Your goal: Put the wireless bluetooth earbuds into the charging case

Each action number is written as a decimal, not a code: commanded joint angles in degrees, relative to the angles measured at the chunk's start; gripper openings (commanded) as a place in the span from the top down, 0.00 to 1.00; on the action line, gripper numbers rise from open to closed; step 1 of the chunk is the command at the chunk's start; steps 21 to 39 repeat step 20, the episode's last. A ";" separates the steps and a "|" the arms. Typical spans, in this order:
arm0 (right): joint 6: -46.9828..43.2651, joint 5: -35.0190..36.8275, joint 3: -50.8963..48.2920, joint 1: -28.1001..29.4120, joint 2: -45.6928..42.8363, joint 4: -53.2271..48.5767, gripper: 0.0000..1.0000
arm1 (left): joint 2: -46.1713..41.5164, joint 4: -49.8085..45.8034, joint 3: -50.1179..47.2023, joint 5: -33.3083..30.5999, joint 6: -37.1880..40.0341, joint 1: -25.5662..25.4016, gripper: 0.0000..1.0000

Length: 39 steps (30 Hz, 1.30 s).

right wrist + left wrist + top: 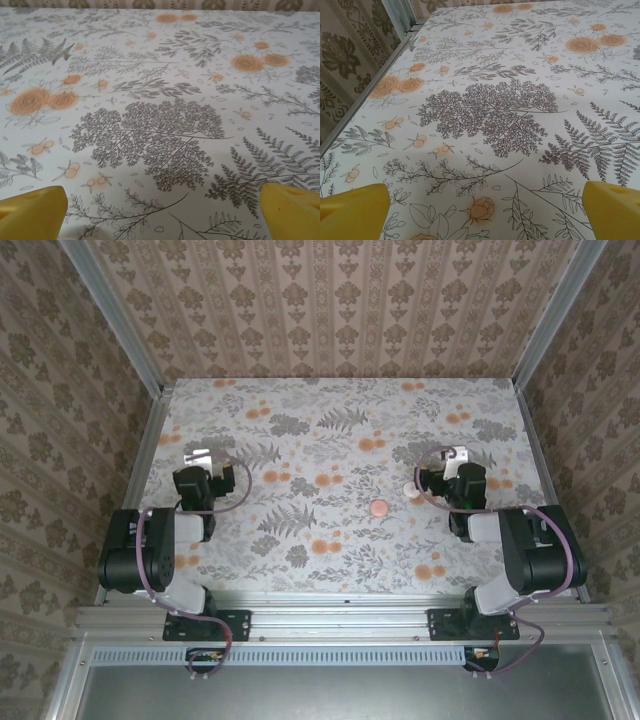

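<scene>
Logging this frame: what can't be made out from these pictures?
Charging case, top view: too small to tell whether it is open or closed, or what sits inside.
Earbuds, top view: a white round object is near the case, but no earbud can be made out.
Left gripper and right gripper, wrist views: the bottom edge cuts off the yellow fingers, leaving just their tips.

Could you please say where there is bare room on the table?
Bare: the far table strip beyond both grippers, and between the left gripper and the charging case. Crowded: by the right gripper, near the case and a white round object.
</scene>
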 commanded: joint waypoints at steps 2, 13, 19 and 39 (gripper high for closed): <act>2.03 1.67 1.37 -0.43 0.32 1.44 0.00 | -0.69 1.83 -0.05 -0.18 0.96 0.00 0.00; 1.99 1.67 1.16 -0.36 0.23 1.82 0.00 | -0.68 1.82 -0.05 -0.11 0.95 0.02 0.00; 1.99 1.66 1.23 -0.34 0.22 1.82 0.00 | -0.67 1.85 -0.05 0.00 0.96 0.09 0.00; 1.99 1.67 1.18 -0.35 0.31 1.82 0.00 | -0.71 1.83 -0.05 0.03 0.96 0.07 0.00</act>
